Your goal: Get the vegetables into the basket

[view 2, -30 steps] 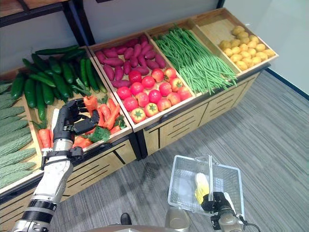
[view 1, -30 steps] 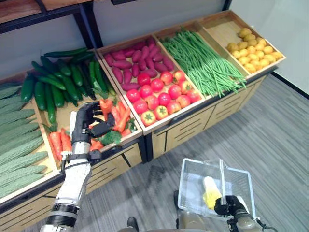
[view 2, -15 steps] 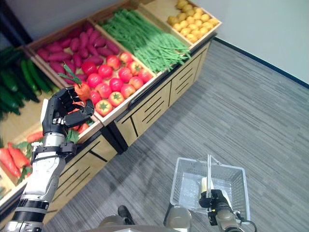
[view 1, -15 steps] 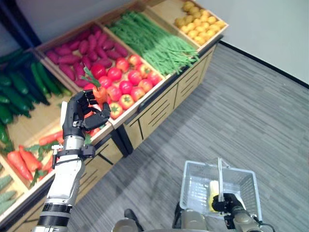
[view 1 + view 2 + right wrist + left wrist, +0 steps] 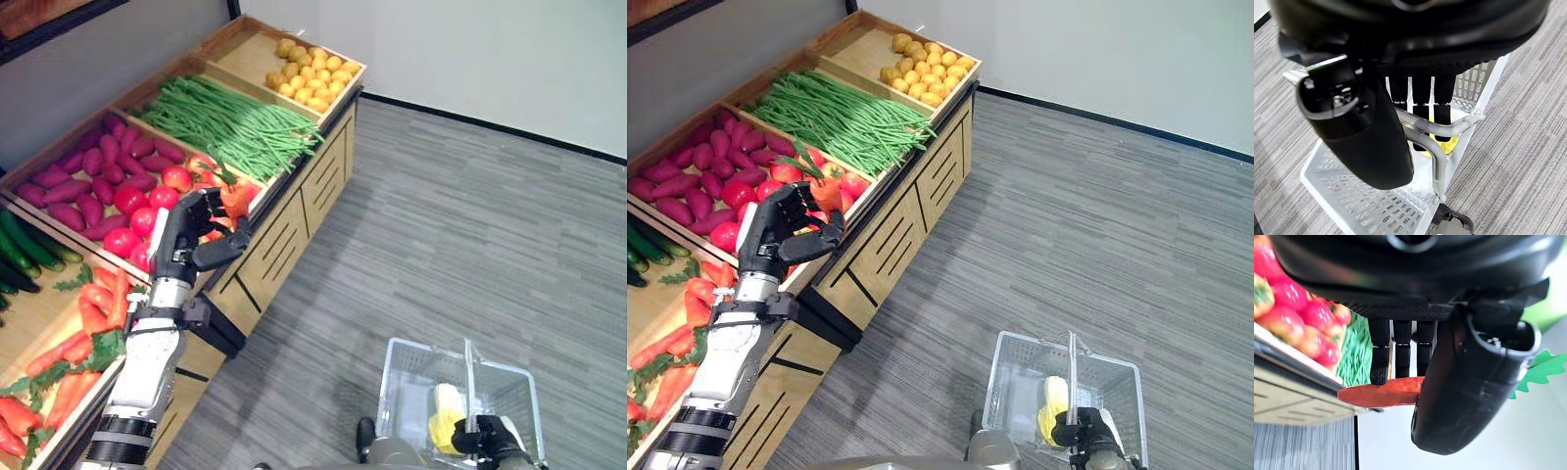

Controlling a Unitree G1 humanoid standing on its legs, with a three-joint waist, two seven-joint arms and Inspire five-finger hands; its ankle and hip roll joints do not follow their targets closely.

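The left hand (image 5: 191, 235) has its fingers clenched round a carrot (image 5: 1382, 392) lifted clear of the produce stand, not yet over the plastic basket (image 5: 1016, 414) gripped by the right hand (image 5: 1091, 432), which already holds one yellow vegetable (image 5: 1052, 409).

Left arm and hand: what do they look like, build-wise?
The left arm is a silver-grey tube with black ring joints near the wrist and lower down. The left hand is dark, with segmented fingers textured on their inner pads and a bulky smooth thumb housing. No white thumb cover shows. The right hand is equally dark.
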